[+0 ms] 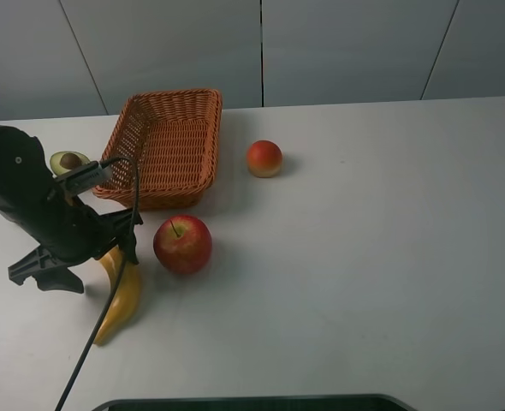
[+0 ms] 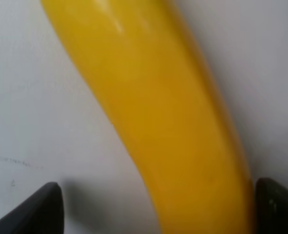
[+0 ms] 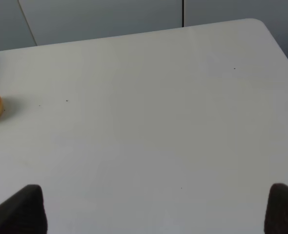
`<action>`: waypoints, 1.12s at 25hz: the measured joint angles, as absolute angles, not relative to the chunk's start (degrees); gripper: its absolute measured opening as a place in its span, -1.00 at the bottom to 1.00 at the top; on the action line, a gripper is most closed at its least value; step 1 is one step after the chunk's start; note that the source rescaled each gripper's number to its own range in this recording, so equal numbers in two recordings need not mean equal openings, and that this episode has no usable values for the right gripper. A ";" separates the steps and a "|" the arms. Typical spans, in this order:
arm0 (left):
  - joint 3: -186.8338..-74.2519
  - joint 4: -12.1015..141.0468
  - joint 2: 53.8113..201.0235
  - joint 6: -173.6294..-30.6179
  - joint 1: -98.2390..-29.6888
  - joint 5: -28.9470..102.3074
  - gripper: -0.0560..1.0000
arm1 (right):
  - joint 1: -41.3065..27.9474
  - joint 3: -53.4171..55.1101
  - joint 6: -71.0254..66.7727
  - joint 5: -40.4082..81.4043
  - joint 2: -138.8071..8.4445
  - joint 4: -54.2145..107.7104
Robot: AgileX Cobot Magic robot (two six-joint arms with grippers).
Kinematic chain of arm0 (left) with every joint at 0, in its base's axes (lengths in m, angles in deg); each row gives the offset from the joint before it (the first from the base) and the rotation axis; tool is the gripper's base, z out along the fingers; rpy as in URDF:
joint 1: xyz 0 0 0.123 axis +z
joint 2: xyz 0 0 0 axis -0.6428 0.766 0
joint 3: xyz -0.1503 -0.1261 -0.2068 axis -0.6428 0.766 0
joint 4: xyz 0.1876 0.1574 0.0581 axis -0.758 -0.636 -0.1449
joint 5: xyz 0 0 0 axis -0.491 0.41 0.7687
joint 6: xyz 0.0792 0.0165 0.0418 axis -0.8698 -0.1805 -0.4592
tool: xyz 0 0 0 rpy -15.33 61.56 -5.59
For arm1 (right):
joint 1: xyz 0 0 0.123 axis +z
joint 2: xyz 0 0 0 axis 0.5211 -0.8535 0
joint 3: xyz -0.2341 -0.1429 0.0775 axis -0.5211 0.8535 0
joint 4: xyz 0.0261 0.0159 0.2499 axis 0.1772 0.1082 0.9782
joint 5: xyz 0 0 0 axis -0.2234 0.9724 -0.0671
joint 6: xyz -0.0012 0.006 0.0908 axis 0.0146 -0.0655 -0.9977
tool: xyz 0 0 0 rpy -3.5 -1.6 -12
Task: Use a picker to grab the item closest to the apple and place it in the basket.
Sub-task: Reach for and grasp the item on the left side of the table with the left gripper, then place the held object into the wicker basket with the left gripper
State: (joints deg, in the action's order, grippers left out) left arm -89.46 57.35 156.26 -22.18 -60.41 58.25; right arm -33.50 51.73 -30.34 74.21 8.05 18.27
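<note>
Banana (image 1: 124,295) runs toward the table (image 1: 364,257) front — left claw (image 2: 156,209) spread astride it.

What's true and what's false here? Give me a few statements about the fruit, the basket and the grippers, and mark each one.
The banana lies on the table beside the apple. True.
The left gripper is open, with a fingertip on each side of the banana. True.
The right gripper is shut on the round orange-red fruit. False: it is open above the table, apart from that fruit.
The avocado half sits inside the basket. False: it lies outside, to the basket's left.
</note>
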 joint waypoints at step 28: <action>-89.46 56.20 156.60 -23.21 -60.41 58.40 -0.88 | -33.50 51.73 -30.34 74.21 8.05 18.27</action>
